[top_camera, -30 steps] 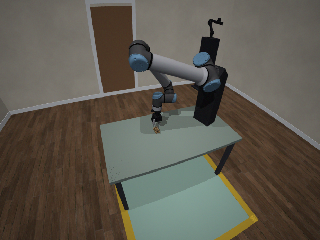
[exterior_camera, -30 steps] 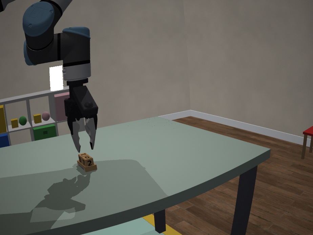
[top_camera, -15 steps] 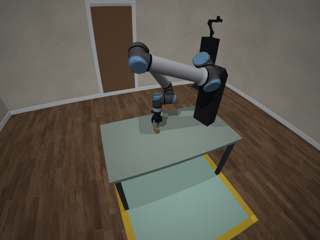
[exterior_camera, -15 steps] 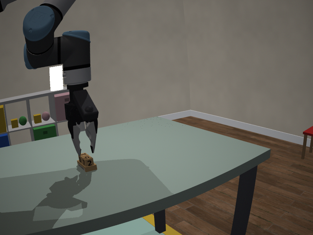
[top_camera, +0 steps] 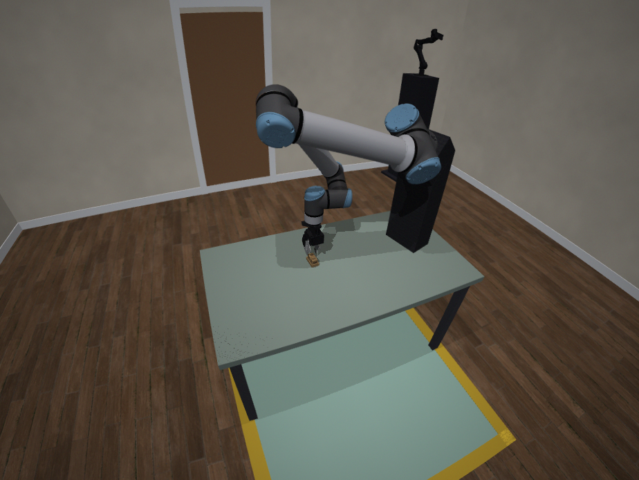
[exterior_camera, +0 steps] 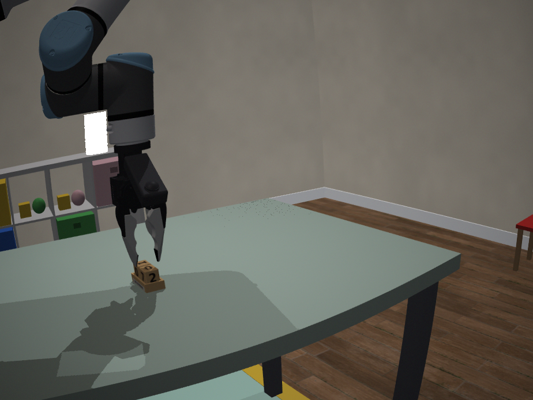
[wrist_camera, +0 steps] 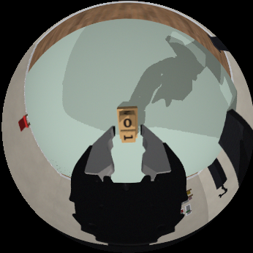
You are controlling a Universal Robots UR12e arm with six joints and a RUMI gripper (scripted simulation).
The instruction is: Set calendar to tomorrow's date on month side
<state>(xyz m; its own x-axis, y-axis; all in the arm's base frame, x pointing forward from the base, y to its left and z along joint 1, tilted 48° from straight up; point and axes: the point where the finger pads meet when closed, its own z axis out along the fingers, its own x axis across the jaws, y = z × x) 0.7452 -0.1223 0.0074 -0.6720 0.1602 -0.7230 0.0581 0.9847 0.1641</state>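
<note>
A small wooden calendar sits on the grey-green table, two number cubes side by side in a low tray. In the exterior view its side face shows a 2, and the cube tops show 0 and 1 in the wrist view. It also shows in the top view. My gripper points straight down just above the cubes, fingers partly open with a tip on either side of the near cube. The fingers hold nothing and do not touch the cubes as far as I can see.
The black robot pedestal stands on the table's far right. A shelf with coloured boxes and balls stands behind the table. A small red table stands on the floor at right.
</note>
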